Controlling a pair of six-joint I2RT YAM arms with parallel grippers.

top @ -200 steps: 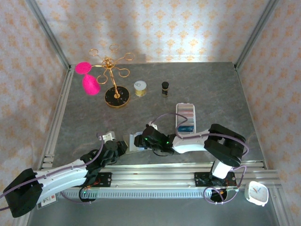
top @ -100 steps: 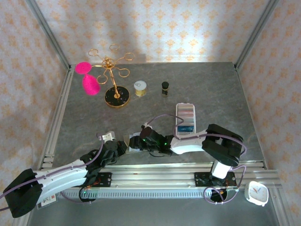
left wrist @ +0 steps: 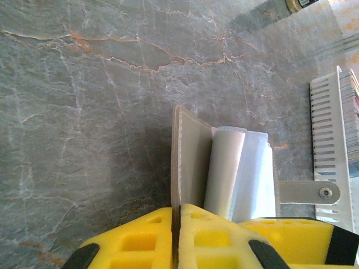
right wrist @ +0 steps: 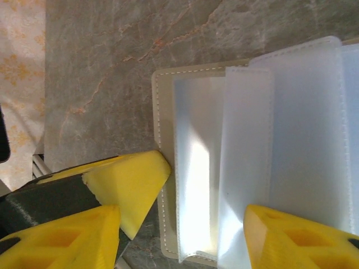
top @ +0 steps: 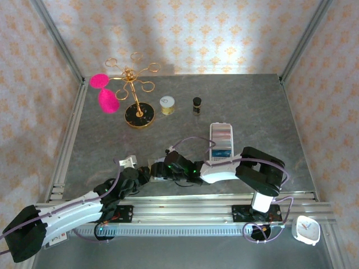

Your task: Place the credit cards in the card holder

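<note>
Right hand (right wrist: 182,218) has slid leftward, spread wide over card holder (left wrist: 193,162); left hand (left wrist: 176,216) seemingly pinches its cover.

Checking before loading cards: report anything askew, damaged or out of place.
Nothing damaged or spilled. The card holder is open with its clear sleeves fanned, one cover pinched by the left gripper; the right gripper is open over them.
</note>
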